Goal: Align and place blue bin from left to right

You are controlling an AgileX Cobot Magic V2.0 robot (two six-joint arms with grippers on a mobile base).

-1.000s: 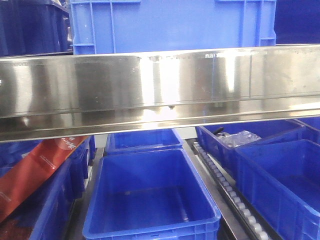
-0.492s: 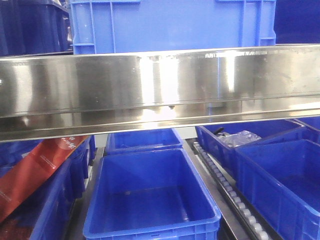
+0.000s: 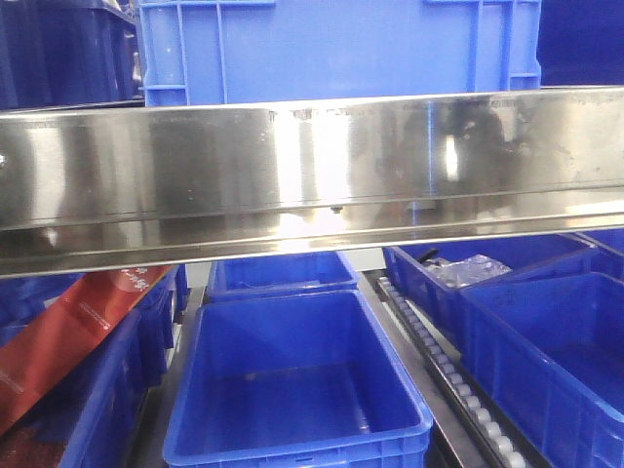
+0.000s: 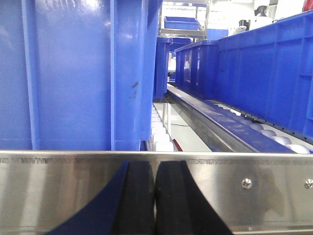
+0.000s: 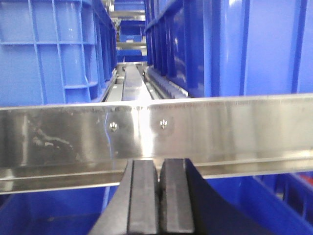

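The blue bin stands on the upper shelf behind a steel rail; its light ribbed wall fills the top middle of the front view. In the right wrist view its ribbed corner is at upper left, beyond the rail. My right gripper is shut and empty, just below and in front of that rail. My left gripper is shut and empty against the rail face. A blue ribbed crate wall rises behind it; I cannot tell if it is the same bin.
Darker navy bins flank the blue bin on the shelf. A roller track runs back between crates. Below the rail stand open blue bins, and a red carton leans at left.
Almost nothing has moved. A dark reflection has appeared on the right part of the rail, and the view has shifted very slightly.
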